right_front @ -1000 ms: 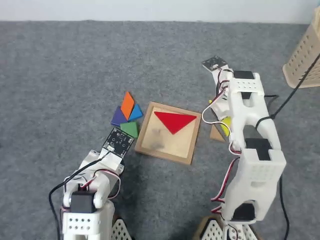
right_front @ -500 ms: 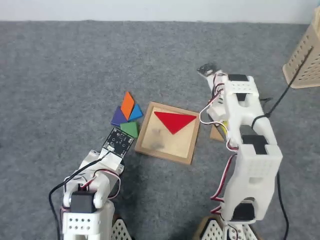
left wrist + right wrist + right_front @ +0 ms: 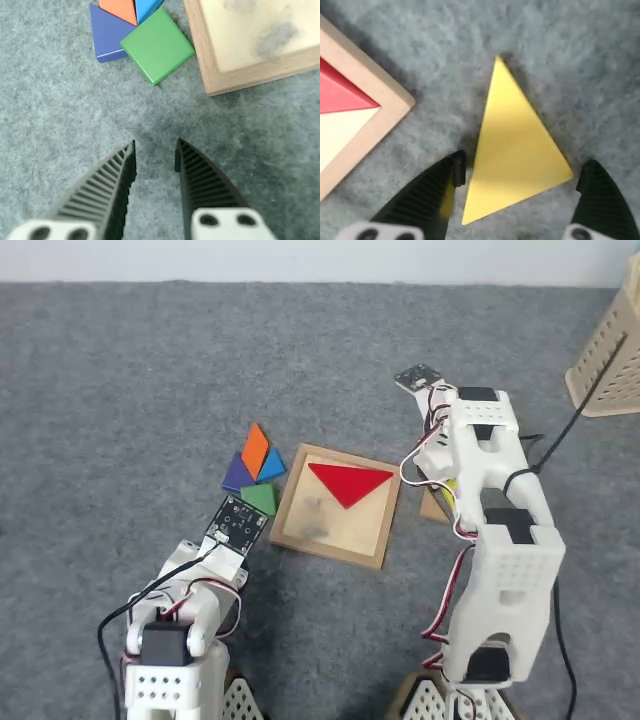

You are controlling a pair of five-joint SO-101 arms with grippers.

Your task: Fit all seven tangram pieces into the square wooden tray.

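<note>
Straddling the flat yellow triangular piece (image 3: pixel 515 150), the right pincer (image 3: pixel 524 172) is spread wide with one jaw on either side of the piece and has hold of nothing; this stance suits a grasp across the triangle's width, which appears to be the step in hand. The yellow triangle lies flat on the grey carpeted desk (image 3: pixel 150 370), just beyond a corner of the square wooden tray (image 3: pixel 325 552), on the tray's right side. Inside the tray a large red triangle (image 3: pixel 347 482) sits against the far rim, presumably so that the rest of the pale floor stays free for other pieces. Off the tray's left side, four pieces are bunched together: a green square (image 3: pixel 157 45) nearest the tray, then an indigo triangle (image 3: pixel 107 35), an orange piece (image 3: pixel 256 448) and a blue triangle (image 3: pixel 271 463). The left pincer (image 3: pixel 155 150) hangs over bare desk near the green square and the tray's near-left corner, its jaws only narrowly parted and gripping nothing. A tan piece (image 3: pixel 433 506), partly hidden by the right arm, lies beside the tray's right rim. By this count, six pieces remain outside the tray.
</note>
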